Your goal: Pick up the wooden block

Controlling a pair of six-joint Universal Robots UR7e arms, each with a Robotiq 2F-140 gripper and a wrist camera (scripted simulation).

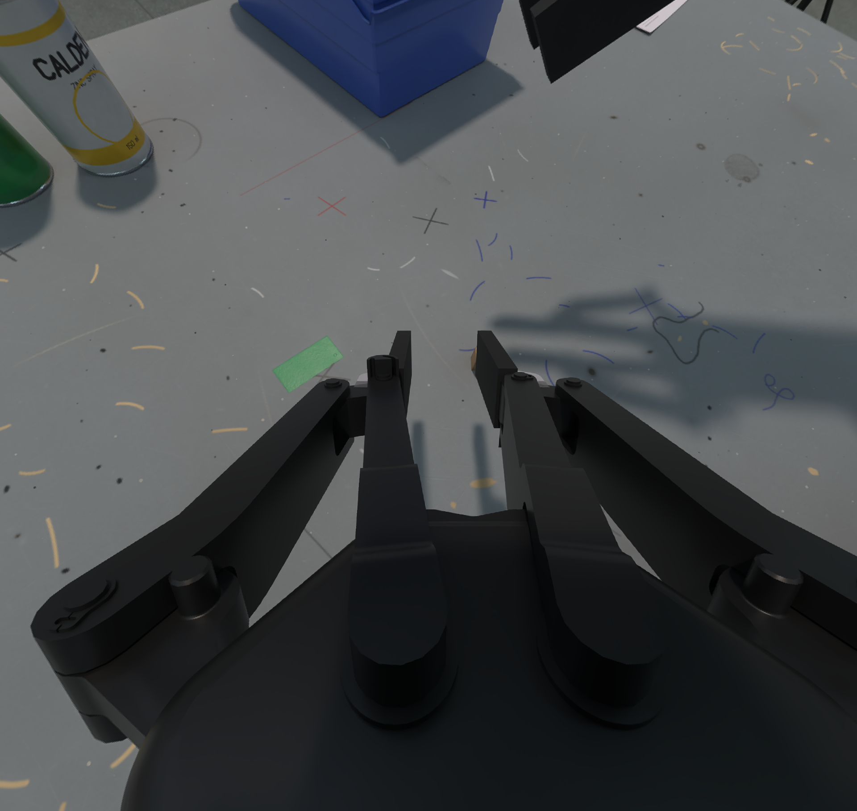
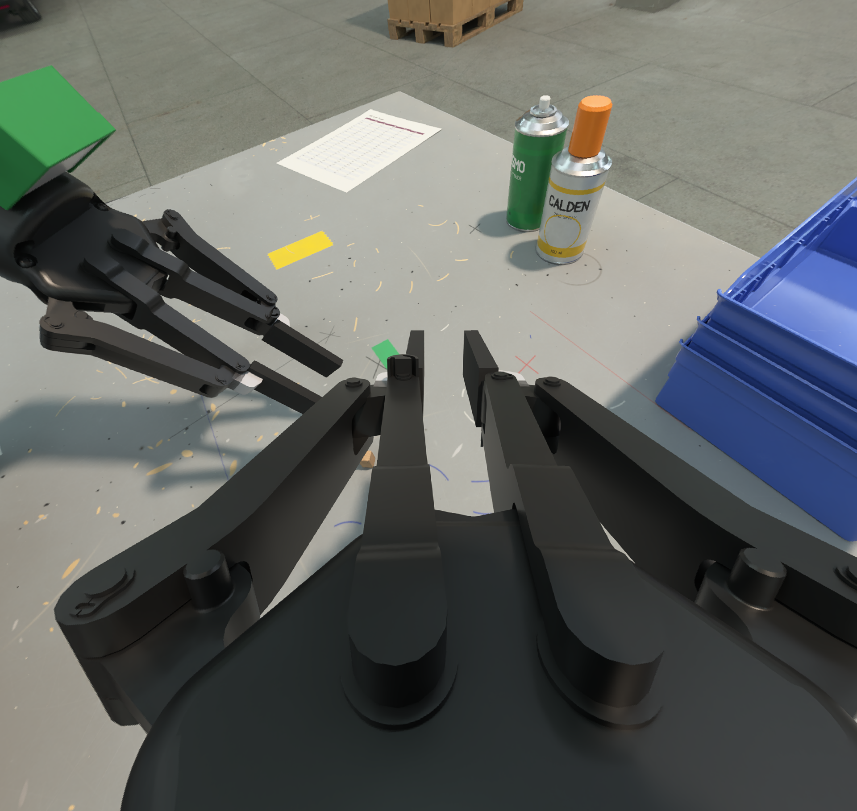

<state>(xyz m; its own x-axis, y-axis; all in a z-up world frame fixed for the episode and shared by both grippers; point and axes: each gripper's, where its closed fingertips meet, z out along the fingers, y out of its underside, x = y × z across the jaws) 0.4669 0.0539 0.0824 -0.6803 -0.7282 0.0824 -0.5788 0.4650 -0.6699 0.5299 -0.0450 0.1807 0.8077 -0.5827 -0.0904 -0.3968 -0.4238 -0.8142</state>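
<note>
The wooden block (image 2: 367,458) is a small tan piece lying on the grey table (image 2: 417,255). In the right wrist view it shows through the linkage of my right gripper. In the left wrist view only a tan sliver of the block (image 1: 473,357) shows at the inner edge of the right-hand fingertip (image 1: 491,362). My left gripper (image 1: 444,348) is open and empty, low over the table, and also shows in the right wrist view (image 2: 320,381). My right gripper (image 2: 444,348) is open and empty, with a narrower gap. Its fingers show at the top right of the left wrist view (image 1: 603,14).
Stacked blue bins (image 2: 765,371) stand at the right, also in the left wrist view (image 1: 371,24). A white-and-yellow spray can (image 2: 570,205) and a green one (image 2: 533,172) stand at the far side. Green tape (image 1: 306,362), yellow tape (image 2: 299,249) and a paper sheet (image 2: 359,149) lie flat.
</note>
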